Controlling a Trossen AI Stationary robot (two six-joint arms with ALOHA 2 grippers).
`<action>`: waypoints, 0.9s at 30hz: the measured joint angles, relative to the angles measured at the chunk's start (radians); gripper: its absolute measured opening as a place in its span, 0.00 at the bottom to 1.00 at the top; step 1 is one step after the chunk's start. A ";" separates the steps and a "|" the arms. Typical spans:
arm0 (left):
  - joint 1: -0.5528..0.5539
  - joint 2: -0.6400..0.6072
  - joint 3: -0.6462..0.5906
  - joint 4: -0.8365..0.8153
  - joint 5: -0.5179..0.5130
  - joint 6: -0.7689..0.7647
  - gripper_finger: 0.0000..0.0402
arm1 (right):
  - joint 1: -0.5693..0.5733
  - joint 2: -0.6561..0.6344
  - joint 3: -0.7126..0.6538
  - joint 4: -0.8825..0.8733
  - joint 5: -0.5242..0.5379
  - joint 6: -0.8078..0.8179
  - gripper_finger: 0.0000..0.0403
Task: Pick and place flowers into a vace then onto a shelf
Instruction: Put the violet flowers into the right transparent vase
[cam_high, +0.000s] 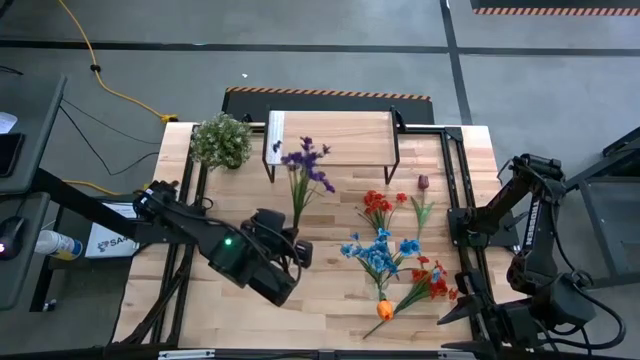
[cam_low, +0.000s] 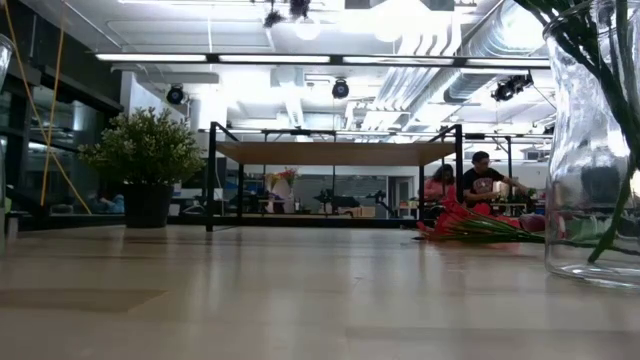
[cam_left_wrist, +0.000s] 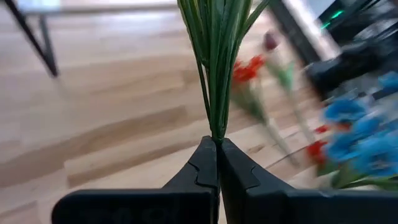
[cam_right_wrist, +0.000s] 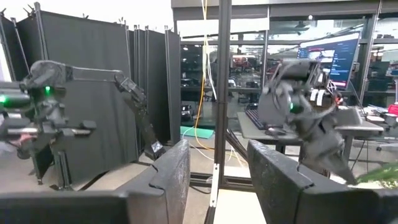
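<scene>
My left gripper (cam_high: 296, 240) is over the table's middle, shut on a purple-bloomed flower (cam_high: 306, 165) whose blooms reach the shelf's front edge. The shelf (cam_high: 330, 135) stands at the far middle. More flowers lie on the table's right half: red (cam_high: 378, 205), blue (cam_high: 380, 250), a dark red tulip (cam_high: 422, 183) and an orange tulip (cam_high: 385, 310). A glass vase (cam_low: 590, 150) with green stems in it shows close up in the low view. My right gripper (cam_right_wrist: 217, 162) waits open at the near right (cam_high: 458, 305), holding nothing. My left gripper pinches the purple flower's green stem at its lower end (cam_left_wrist: 215, 132) between its two fingertips (cam_left_wrist: 205, 163). The fingers slant toward the right side. The stem and its leaves run on from the tips toward the shelf.
A bushy potted plant (cam_high: 222, 140) stands at the far left beside the shelf. Black frame rails (cam_high: 455, 180) run along the table's sides. Bare wood lies left of my left arm. People (cam_low: 480, 182) sit in the room behind the table.
</scene>
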 joint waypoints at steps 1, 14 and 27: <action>0.000 -0.001 0.017 0.000 -0.013 0.015 0.08 | 0.000 0.000 0.000 0.000 0.000 0.000 0.38; -0.001 0.000 0.153 0.008 -0.114 0.190 0.08 | 0.000 0.000 0.000 0.000 -0.002 0.002 0.37; -0.001 0.000 0.155 0.098 -0.132 0.306 0.08 | -0.004 0.000 0.000 0.000 0.002 0.001 0.39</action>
